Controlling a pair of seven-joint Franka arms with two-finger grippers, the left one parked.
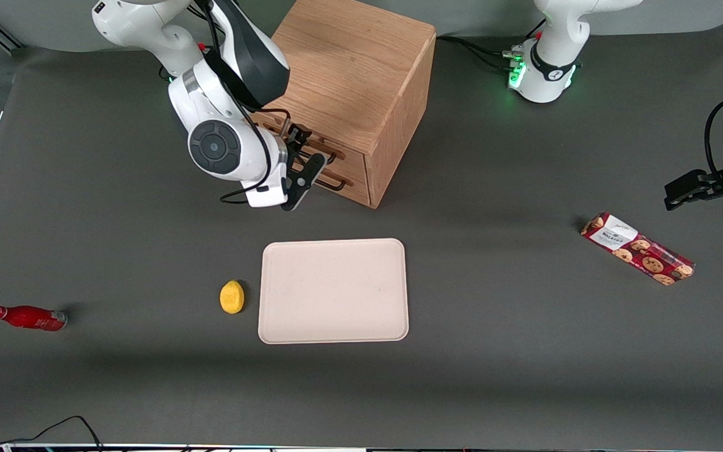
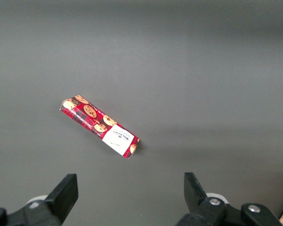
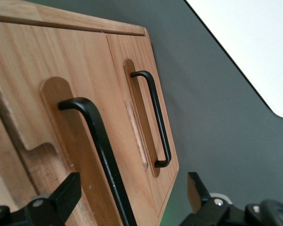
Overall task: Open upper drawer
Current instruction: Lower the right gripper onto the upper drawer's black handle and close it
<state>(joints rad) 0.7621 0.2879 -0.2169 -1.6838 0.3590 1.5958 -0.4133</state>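
As things lie on the table, counted: one bottle, one lemon, one tray, one cabinet with two drawers, one biscuit packet.
Red bottle (image 1: 26, 317): one, lying on its side toward the working arm's end of the table.
Gripper (image 1: 306, 150): one, level with the cabinet's front, its fingers (image 3: 68, 190) spread apart with the upper handle (image 3: 101, 146) passing between them; neither finger visibly presses on the bar.
Lemon (image 1: 231, 297): one, yellow, just beside the tray and not touching it.
Tray (image 1: 334, 290): one, pale and rectangular with rounded corners, flat on the table, nearer the front camera than the cabinet.
Cabinet (image 1: 361, 69): one, light oak, set at an angle on the table.
Upper drawer (image 1: 342, 152): one, in the cabinet directly above the lower drawer (image 1: 355, 188), its front about level with that one's.
Handles: two dark thin bars, one on each drawer; the lower handle (image 3: 155, 117) is free of the gripper.
Biscuit packet (image 1: 637, 248): one, red with biscuit pictures and a white label, lying flat toward the parked arm's end, well apart from everything else.
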